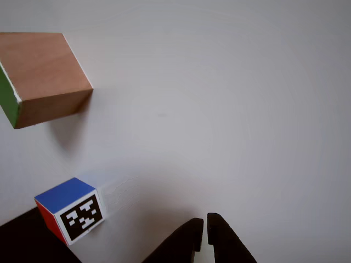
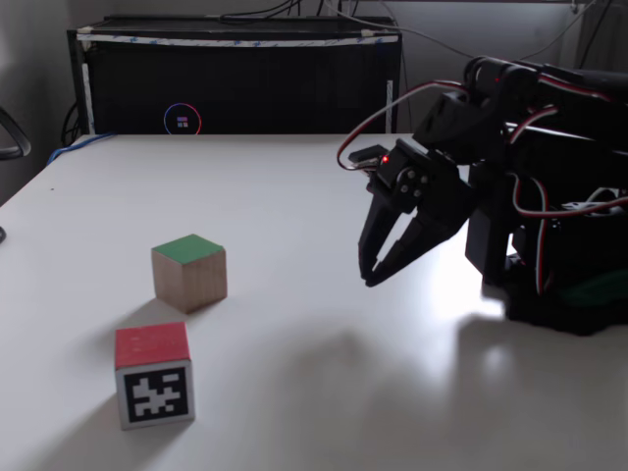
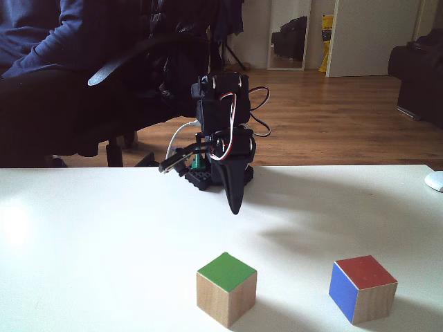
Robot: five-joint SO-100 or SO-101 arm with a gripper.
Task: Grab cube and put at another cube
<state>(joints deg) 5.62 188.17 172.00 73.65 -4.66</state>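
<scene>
The cube (image 2: 189,275) is light-brown wood with a green top and rests on the white table. In the other view the cube (image 1: 46,71) sits at upper left, green face toward the left edge. The other cube (image 2: 153,373) is about the same size, with a red top and a black-and-white marker face, and stands just in front of the wooden one. Its blue side shows in a fixed view (image 3: 363,287), apart from the cube (image 3: 225,290). My gripper (image 2: 369,278) hangs shut and empty above the table, right of both cubes. Its fingertips (image 1: 200,226) point down at the bare table.
The arm's black base (image 2: 569,294) stands at the right of the table. A black cabinet (image 2: 235,83) runs along the far edge. In a fixed view, a seated person (image 3: 41,41) in an office chair is behind the table, and a white mouse (image 3: 435,180) lies at its right edge.
</scene>
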